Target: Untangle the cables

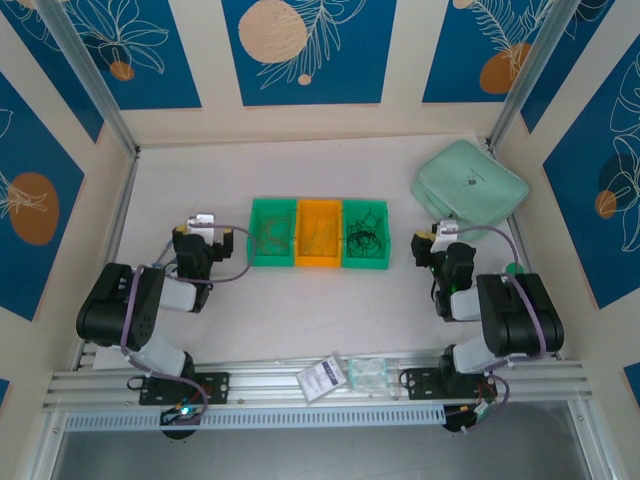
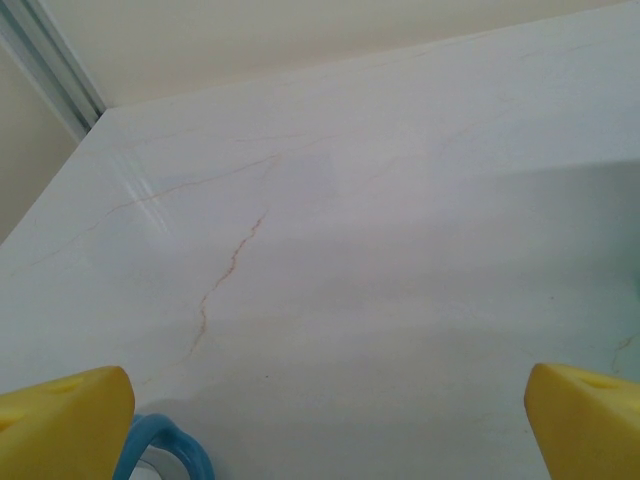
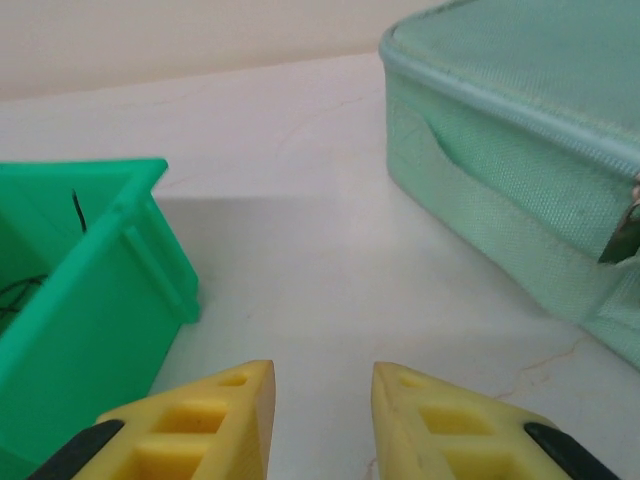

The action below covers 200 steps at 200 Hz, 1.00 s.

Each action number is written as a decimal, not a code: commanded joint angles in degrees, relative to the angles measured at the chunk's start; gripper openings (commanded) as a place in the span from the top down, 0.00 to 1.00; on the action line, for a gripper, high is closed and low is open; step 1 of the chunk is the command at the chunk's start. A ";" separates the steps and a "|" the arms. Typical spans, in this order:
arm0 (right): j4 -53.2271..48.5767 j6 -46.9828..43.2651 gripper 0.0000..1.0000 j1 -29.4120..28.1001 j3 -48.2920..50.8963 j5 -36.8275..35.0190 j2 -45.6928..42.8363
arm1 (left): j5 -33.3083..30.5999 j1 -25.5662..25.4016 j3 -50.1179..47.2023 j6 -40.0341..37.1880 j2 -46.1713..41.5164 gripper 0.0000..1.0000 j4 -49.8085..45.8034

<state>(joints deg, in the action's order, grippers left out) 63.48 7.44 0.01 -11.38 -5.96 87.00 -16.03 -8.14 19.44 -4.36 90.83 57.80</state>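
Three small bins stand in a row at the table's middle. The left green bin (image 1: 272,232) holds thin cables (image 1: 270,236). Pale cables (image 1: 319,238) lie in the orange bin (image 1: 319,255), and a dark tangle of cables (image 1: 365,240) fills the right green bin (image 1: 366,262). My left gripper (image 1: 205,225) sits left of the row; its yellow fingertips (image 2: 60,420) stand wide open over bare table. My right gripper (image 1: 440,238) rests right of the row, open a little (image 3: 322,375), nothing between its fingers. A dark cable end (image 3: 77,210) pokes up in the green bin (image 3: 90,300) to its left.
A mint green zip pouch (image 1: 470,190) lies at the back right, close ahead of my right gripper (image 3: 520,160). A blue ring (image 2: 165,445) shows under my left fingers. A label card (image 1: 325,378) and a clear box (image 1: 367,372) rest on the front rail.
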 commanded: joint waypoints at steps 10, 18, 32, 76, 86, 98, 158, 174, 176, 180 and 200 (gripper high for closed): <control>2.58 -1.36 0.68 -0.09 -2.85 1.25 0.99 | 1.16 0.46 0.33 0.85 -0.65 0.00 0.56; 0.60 -1.28 0.68 -0.01 -3.95 1.28 0.89 | 1.16 0.49 0.29 0.82 -0.65 0.00 0.51; -2.87 -1.18 0.68 0.08 -6.15 1.29 1.24 | 1.11 0.41 0.33 0.85 -0.66 0.00 0.55; -13.31 -0.68 0.67 0.43 -11.57 1.04 1.33 | 1.19 0.41 0.33 0.84 -0.67 0.00 0.49; -13.66 -0.67 0.65 0.53 -11.65 1.25 1.24 | 1.18 0.41 0.33 0.84 -0.65 0.00 0.47; -13.70 -0.59 0.61 0.52 -11.73 1.36 1.33 | 1.20 0.41 0.32 0.84 -0.65 0.00 0.43; -13.31 -0.76 0.01 0.35 -11.44 1.04 1.24 | 1.18 0.41 0.29 0.84 -0.65 0.00 0.47; -13.03 -0.77 0.01 0.29 -11.38 0.86 1.18 | 1.19 0.46 0.33 0.80 -0.66 0.00 0.48; -13.08 -0.85 0.01 0.26 -11.27 0.79 1.16 | 1.20 0.42 0.33 0.83 -0.70 0.00 0.47; -13.05 -0.88 0.01 0.21 -11.36 0.74 1.21 | 1.16 0.41 0.33 0.84 -0.65 0.00 0.43; -12.99 -1.02 0.02 -0.01 -11.27 0.51 1.16 | 1.18 0.43 0.29 0.84 -0.70 0.00 0.45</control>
<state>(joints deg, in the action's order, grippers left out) 49.82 7.05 0.23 -22.63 -5.13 88.66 -16.01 -8.14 19.44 -4.36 90.83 57.80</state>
